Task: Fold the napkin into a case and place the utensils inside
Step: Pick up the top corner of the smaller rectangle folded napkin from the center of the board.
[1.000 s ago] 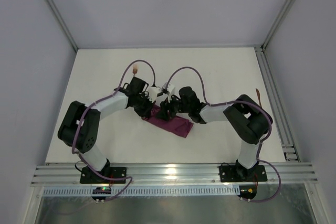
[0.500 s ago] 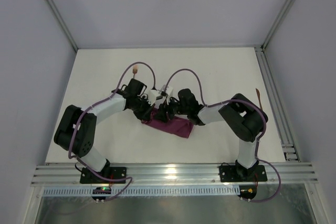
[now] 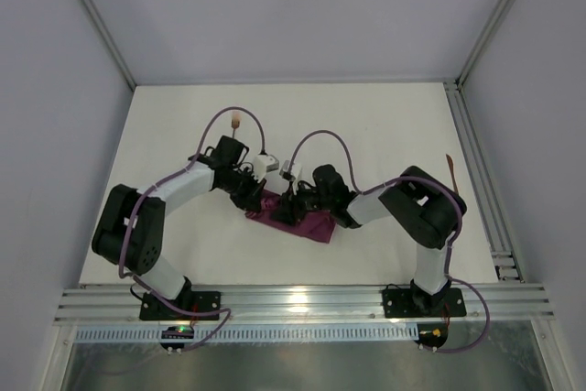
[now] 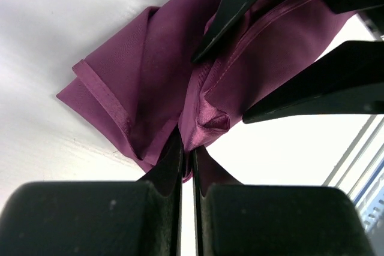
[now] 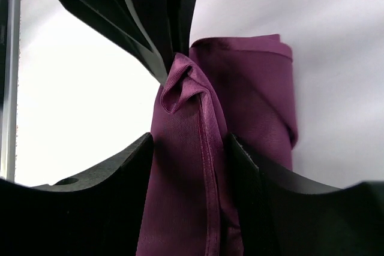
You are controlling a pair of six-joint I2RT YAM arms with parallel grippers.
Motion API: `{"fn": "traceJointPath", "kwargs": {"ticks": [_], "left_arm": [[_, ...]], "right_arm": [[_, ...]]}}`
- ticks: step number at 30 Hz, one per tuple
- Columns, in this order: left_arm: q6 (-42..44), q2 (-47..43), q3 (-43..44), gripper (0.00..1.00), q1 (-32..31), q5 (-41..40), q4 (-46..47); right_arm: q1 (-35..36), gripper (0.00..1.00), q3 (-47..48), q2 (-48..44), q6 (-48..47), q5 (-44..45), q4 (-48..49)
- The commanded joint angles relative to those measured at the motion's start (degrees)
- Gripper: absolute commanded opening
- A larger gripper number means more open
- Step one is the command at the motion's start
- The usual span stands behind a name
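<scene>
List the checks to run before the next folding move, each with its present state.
1. Left gripper pinching the napkin: ok, shut on a raised fold.
2. Right gripper clamped on that fold: not ok, jaws stand apart on either side of it.
3. Napkin lying as a flat case: not ok, bunched and creased.
4. Far utensil clear of the cloth: ok, lies beyond the left arm.
5. Second utensil clear of the cloth: ok, lies by the right rail.
6. Lower layers free to move: cannot tell.
</scene>
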Motion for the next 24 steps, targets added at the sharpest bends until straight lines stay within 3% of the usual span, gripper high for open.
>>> {"fn": "traceJointPath", "kwargs": {"ticks": [1,12,14,15,17,18,19,21,24], "left_arm": [[1.0,-3.4,0.6,0.00,0.4,5.2,1.3],[0.7,-0.8,0.6,0.01,0.4,6.0,1.9],[0.7,-0.9,0.5,0.02,0.4,6.0,1.9],[0.5,-1.2,0.5,0.03,0.4,6.0,1.9],[0.0,-1.7,0.6,0.05,0.4,5.1,1.9],[-0.3,-2.4,0.6,0.12,0.4,4.7,1.8],[-0.5,-2.7,0.8,0.17,0.4,4.5,1.5],[-0.5,-3.9,1.2,0.34,0.6,4.9,0.4],[-1.3,-7.6,2.4,0.41,2.1,7.3,-1.0]], "right_arm": [[0.8,0.57,-0.7,-0.8,-1.9,-0.6,1.7],[1.5,0.51,2.0,0.7,1.4,2.4,2.8],[1.6,0.43,2.8,1.0,1.7,3.2,1.2],[1.6,0.29,3.9,1.6,1.7,3.5,0.1],[1.5,0.15,4.5,2.3,1.9,3.6,-2.2],[1.5,0.05,4.1,2.5,2.2,3.6,-2.4],[1.4,0.03,3.7,2.6,2.4,3.6,-2.0],[1.5,0.03,1.9,2.6,2.8,3.9,-1.5],[1.5,0.03,0.4,2.5,3.0,4.9,-1.0]]}}
